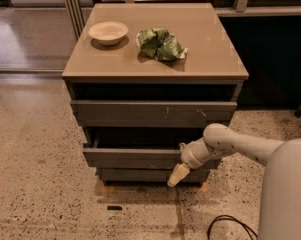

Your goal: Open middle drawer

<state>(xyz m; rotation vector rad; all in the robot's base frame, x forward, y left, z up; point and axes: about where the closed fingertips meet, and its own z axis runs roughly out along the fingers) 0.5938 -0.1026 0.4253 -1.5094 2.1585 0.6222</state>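
- My gripper (179,173) hangs low at the right end of the middle drawer (132,157), its pale tip dropping past the lower edge of the drawer's front. From this angle I cannot tell whether it is spread or closed, or whether it has any purchase on the panel.
- The arm (237,146) reaches in from the right, out of the robot's pale body (286,194).
- The middle drawer sits between the scratched top front (150,113) and the short bottom front (150,175). It stands a little proud of both, with a dark gap above its upper edge.
- I judge the task begun but far from done. The drawer is only cracked open, only part of its interior shows, and most of the pull is left.
- On the cabinet top (215,49) rest a pale bowl (108,32) and a crumpled green bag (161,44), apart from each other.
- A black cable (229,225) loops over the speckled floor (40,184).
- I can read no brand, label or writing anywhere. The bag's print is illegible, and the top front bears only pale scratches.
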